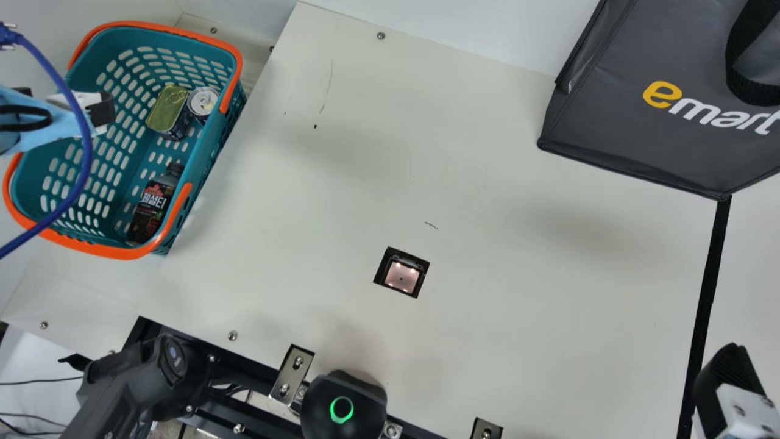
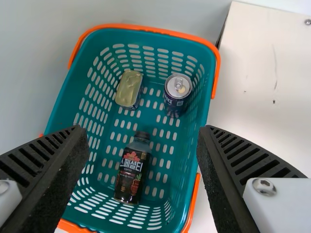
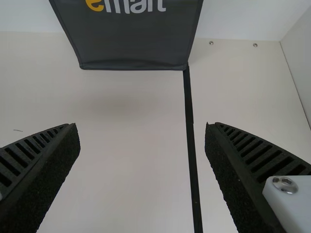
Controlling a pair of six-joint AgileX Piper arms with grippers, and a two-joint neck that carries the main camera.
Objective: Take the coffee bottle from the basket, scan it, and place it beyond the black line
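Jaws of the left gripper (image 1: 97,110) are widely spread, and those of the right gripper (image 1: 726,387), near the black line (image 1: 707,280), are likewise released. The coffee bottle (image 2: 131,174) is inside the basket (image 2: 146,30), together with one can (image 2: 178,92) and one tin (image 2: 129,89); above this basket is the left gripper

R claw (image 1: 728,381) & gray bag (image 1: 615,122) partly cut off, main view's R edge.
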